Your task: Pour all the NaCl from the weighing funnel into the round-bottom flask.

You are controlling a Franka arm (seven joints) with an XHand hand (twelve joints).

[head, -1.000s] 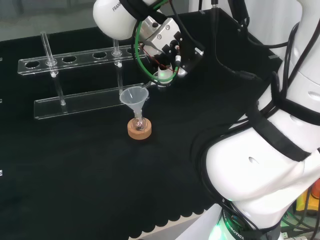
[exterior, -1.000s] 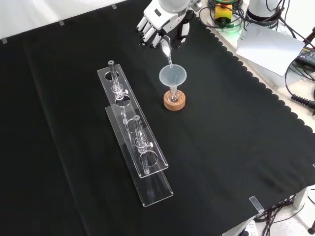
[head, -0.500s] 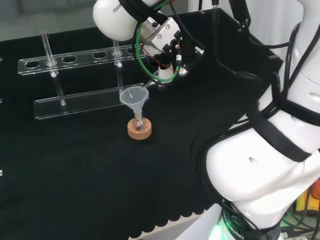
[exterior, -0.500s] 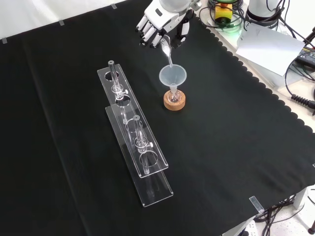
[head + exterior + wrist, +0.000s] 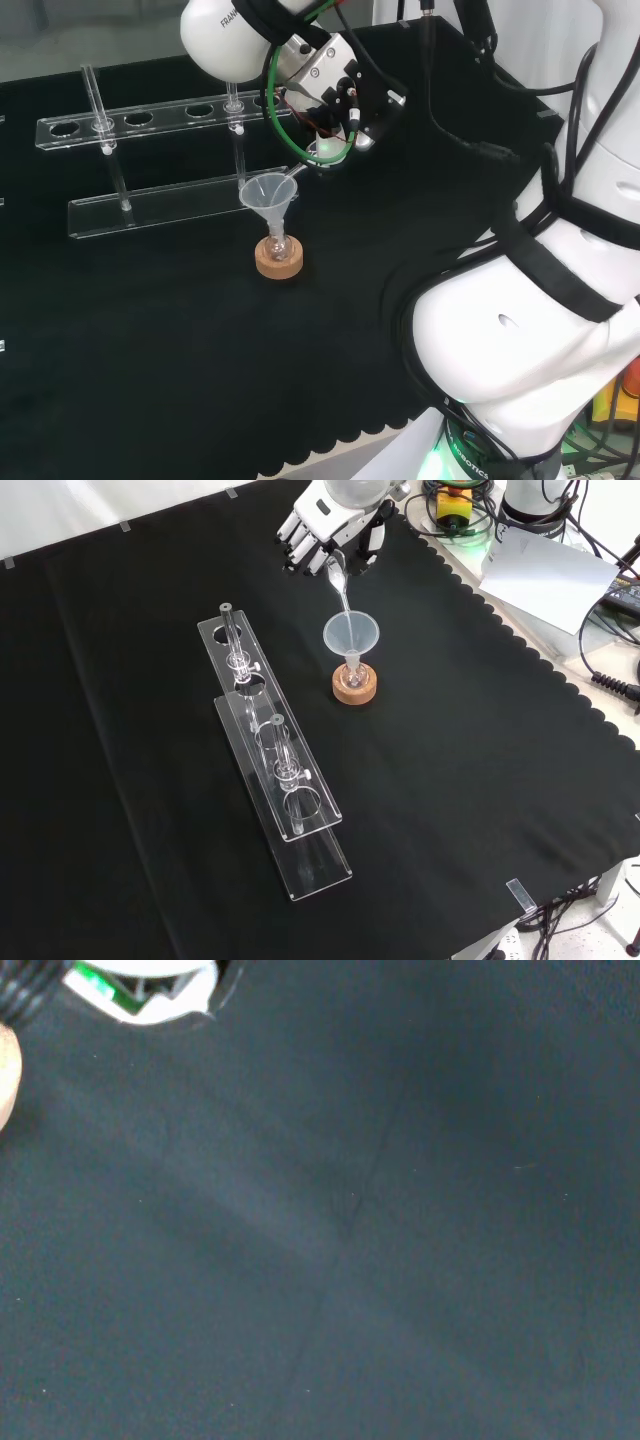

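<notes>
A small round-bottom flask point(image 5: 353, 673) sits on a cork ring point(image 5: 355, 688) with a clear plastic funnel point(image 5: 351, 636) in its neck; in the head view the funnel point(image 5: 268, 193) stands above the cork ring point(image 5: 279, 260). My hand point(image 5: 330, 525) is above and behind the funnel, shut on the clear weighing funnel point(image 5: 338, 580), which is tilted with its spout pointing down into the funnel's mouth. In the head view the hand point(image 5: 335, 95) sits to the upper right of the funnel, and the weighing funnel point(image 5: 320, 152) slants down to its rim.
A long clear two-tier acrylic rack lies to the left of the flask in the front view, with glass tubes standing in it. In the head view the rack is behind the flask. The cloth's scalloped edge point(image 5: 560, 680) runs along the right.
The hand has tipped the weighing funnel a little steeper over the funnel. Flask and rack have not moved.
</notes>
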